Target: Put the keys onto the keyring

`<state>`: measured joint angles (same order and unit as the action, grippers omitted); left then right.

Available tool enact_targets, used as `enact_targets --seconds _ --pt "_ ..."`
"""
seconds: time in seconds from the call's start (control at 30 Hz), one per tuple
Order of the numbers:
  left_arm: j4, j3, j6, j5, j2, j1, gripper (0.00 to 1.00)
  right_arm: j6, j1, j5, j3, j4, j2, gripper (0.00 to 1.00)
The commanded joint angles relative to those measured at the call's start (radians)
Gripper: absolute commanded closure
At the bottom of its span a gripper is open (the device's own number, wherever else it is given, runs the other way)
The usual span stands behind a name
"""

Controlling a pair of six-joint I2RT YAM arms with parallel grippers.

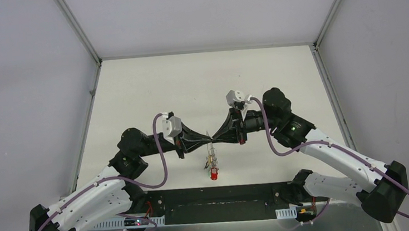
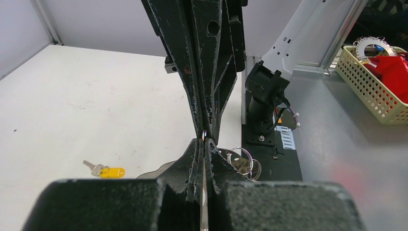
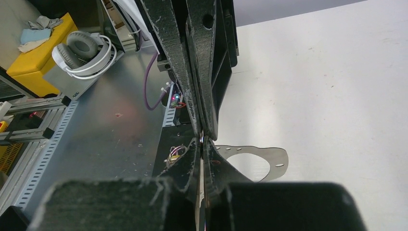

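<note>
1. Centrally, above the table [image 1: 200, 88], the left gripper [image 1: 206, 142] and the right gripper [image 1: 217, 140] meet tip to tip. Each has its jaws drawn narrow, pinching the thin wire of the keyring [image 1: 212, 146] held between them.
2. Done, by appearance: a bunch of keys [image 1: 212, 164], one with a red tag [image 1: 213, 175], hangs from the keyring just below the two tips and appears clear of the table.
3. Left, by appearance: a key with a yellow tag [image 2: 106, 171] lies alone on the table, well apart from the bunch and not yet threaded. The task is judged well advanced but unfinished.
4. Hard to make out: the keyring is seen almost edge-on, so neither its full loop nor its opening can be traced. The keys in the bunch cannot be counted, and no other tag colours are resolved. In both wrist views the fingers hide the pinch point. The yellow-tagged key does not show in the overhead view.
</note>
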<state>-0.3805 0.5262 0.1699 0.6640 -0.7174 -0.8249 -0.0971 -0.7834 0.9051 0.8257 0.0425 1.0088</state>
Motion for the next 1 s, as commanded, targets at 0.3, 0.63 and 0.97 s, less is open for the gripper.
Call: enact_targets --seconds 0.3,0.63,0.97 --pt "-0.043 -0.022 0.016 -0.042 0.092 -0.009 0.53 -0.060 -0.005 -0.084 -0.029 0.134 -0.080 1.00" --pt "-0.078 -0.033 0.096 -0.080 0.058 -0.010 0.57 -0.213 -0.005 -0.118 -0.113 0.392 -0.104 1.00" --pt "-0.152 -0.027 0.141 -0.080 0.001 -0.008 0.71 -0.228 -0.005 -0.112 -0.108 0.405 -0.094 1.00"
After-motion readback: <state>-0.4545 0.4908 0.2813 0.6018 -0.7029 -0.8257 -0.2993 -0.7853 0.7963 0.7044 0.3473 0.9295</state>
